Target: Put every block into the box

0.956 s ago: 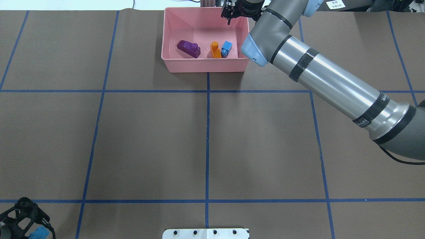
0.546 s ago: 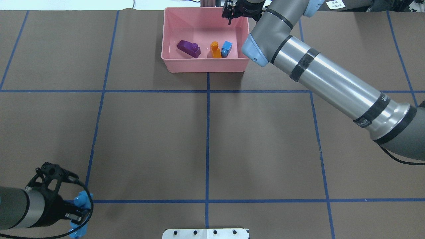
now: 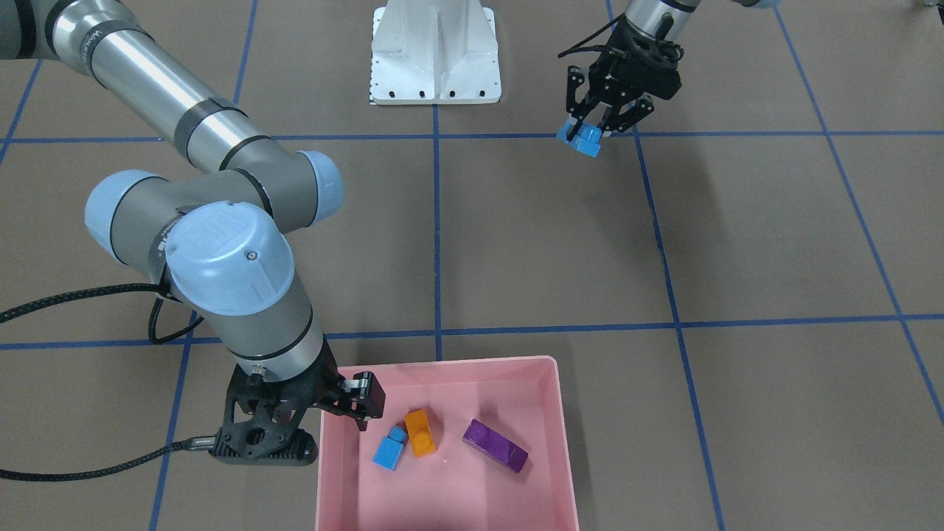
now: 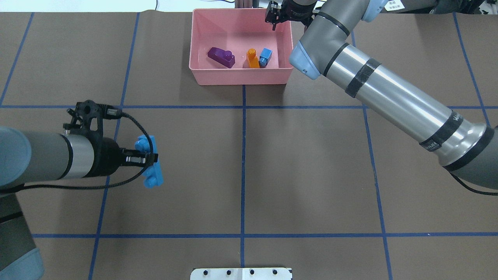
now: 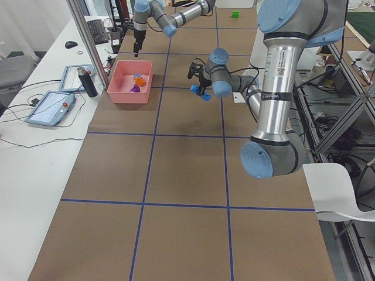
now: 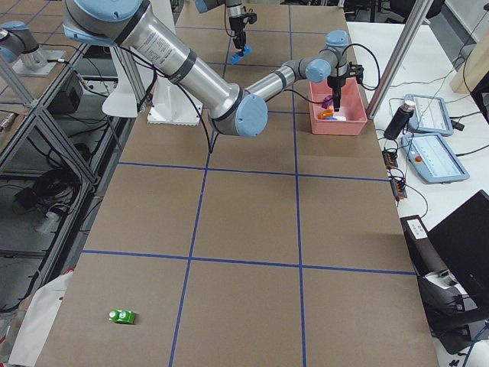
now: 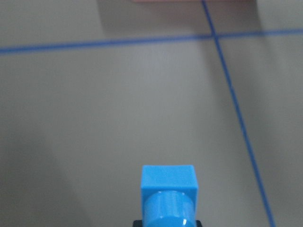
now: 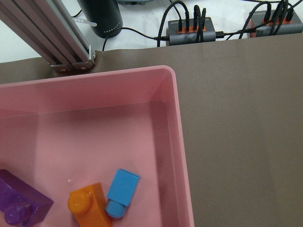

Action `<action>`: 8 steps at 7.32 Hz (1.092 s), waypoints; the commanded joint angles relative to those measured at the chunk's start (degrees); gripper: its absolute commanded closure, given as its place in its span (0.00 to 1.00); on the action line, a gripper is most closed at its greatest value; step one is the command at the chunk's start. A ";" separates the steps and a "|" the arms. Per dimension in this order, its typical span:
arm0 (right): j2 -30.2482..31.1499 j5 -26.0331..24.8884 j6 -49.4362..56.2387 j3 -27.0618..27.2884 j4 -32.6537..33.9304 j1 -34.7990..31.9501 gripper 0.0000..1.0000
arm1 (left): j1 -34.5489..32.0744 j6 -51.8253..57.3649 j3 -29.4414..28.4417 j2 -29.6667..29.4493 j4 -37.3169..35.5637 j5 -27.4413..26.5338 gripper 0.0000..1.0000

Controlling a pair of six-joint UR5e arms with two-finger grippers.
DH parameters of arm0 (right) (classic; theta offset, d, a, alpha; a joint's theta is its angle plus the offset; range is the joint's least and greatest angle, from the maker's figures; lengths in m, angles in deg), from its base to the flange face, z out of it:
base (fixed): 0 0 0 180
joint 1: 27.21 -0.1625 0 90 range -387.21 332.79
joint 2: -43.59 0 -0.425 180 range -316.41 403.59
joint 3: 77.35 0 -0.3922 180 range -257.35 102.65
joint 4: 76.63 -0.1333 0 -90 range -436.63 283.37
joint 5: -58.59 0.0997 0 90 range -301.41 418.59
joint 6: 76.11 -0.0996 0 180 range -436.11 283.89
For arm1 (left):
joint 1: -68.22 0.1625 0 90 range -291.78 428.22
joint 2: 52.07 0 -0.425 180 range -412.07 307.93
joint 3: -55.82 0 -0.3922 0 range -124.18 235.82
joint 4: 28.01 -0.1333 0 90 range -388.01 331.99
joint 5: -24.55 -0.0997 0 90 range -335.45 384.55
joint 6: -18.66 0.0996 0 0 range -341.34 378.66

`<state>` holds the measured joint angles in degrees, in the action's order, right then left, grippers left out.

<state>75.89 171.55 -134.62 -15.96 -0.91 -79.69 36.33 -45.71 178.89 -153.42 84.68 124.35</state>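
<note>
The left gripper (image 4: 151, 158) hangs above the brown table (image 4: 311, 175) with its two fingers pinching the long blue block (image 4: 152, 179) across its middle, so one end of the block sticks out on each side of the fingertips and its studs face toward the wrist. In the left wrist view the same block fills the bottom centre, right between the fingers, with bare table and blue tape lines beyond it and only a sliver of pink at the top edge. The pink box (image 4: 241, 79) lies well apart from these fingers, across the table. The right gripper (image 3: 352, 404) hovers over one corner of the box, its fingers just above the rim, and nothing shows between them. They are spread wide open. Below and just beside these fingers, on the box floor, the small blue block (image 3: 389, 448) and the orange block (image 3: 420, 433) touch each other. The purple block (image 3: 495, 445) lies a little farther from the fingers, apart from that pair. The green block (image 6: 122, 316) sits on the table near its far end, well apart from both sets of fingers and from the box.
</note>
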 commanded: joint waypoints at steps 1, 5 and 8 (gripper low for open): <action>0.66 0.07 1.11 0.31 0.03 -0.34 0.00 | -8.76 -4.23 -12.08 -14.41 0.07 -0.05 1.00; 1.45 0.24 2.34 0.31 0.03 -0.96 0.00 | -19.86 -4.89 -47.92 -39.92 0.42 0.39 1.00; 4.07 0.68 3.57 3.97 0.21 -1.92 0.00 | -20.58 -4.62 -63.37 -46.99 0.86 0.57 0.89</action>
<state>78.23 172.10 -131.62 -14.44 -0.83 -81.16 15.82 -50.49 120.41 -198.19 85.39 124.78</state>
